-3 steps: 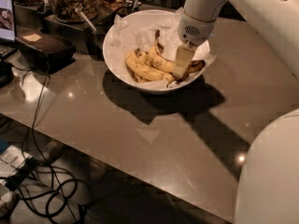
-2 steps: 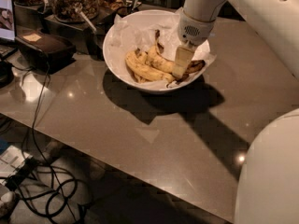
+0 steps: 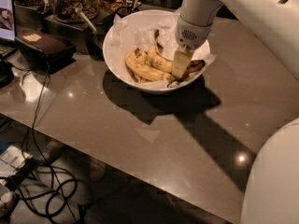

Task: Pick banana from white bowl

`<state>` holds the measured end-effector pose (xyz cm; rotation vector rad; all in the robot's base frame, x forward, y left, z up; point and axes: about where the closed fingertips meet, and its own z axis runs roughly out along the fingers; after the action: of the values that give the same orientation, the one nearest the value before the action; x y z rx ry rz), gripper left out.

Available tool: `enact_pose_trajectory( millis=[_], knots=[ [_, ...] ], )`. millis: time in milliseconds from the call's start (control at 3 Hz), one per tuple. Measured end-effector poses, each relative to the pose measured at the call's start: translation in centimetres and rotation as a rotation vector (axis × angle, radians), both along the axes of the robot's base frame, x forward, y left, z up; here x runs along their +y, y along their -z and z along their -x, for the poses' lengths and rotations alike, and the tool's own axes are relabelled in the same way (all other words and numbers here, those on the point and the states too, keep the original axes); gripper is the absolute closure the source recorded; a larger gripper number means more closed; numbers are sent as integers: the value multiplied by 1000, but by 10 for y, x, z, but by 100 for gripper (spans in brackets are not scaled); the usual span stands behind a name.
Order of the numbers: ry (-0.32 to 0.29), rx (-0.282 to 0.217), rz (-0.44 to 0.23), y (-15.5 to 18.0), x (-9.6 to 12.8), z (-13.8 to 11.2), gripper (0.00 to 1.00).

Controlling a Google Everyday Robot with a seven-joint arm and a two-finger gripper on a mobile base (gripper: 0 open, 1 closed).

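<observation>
The white bowl [image 3: 113, 37] lined with crinkled white paper stands on the grey table [image 3: 117, 134] at the back centre. Several spotted yellow bananas [image 3: 144, 69] lie in it. My gripper [image 3: 180, 68] hangs from the white arm and reaches down into the right side of the bowl. Its tip is down among the bananas, against the right end of the front one. Part of the bananas is hidden behind it.
Glass jars of nuts [image 3: 70, 1] with scoops stand behind the bowl on the left. A black box [image 3: 44, 45] and a screen [image 3: 5, 13] sit at the far left. Cables [image 3: 42, 106] hang over the table's left edge. My white body [image 3: 275, 181] fills the lower right.
</observation>
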<state>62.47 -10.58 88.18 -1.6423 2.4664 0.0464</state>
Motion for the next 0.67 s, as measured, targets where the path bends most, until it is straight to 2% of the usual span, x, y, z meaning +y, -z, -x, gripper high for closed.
enact_pose_trajectory(
  millis=[333,667],
  knots=[
    [0,0,-1,0,0,0,100],
    [-26,-38,-77,-13,-3,6,100]
  ],
)
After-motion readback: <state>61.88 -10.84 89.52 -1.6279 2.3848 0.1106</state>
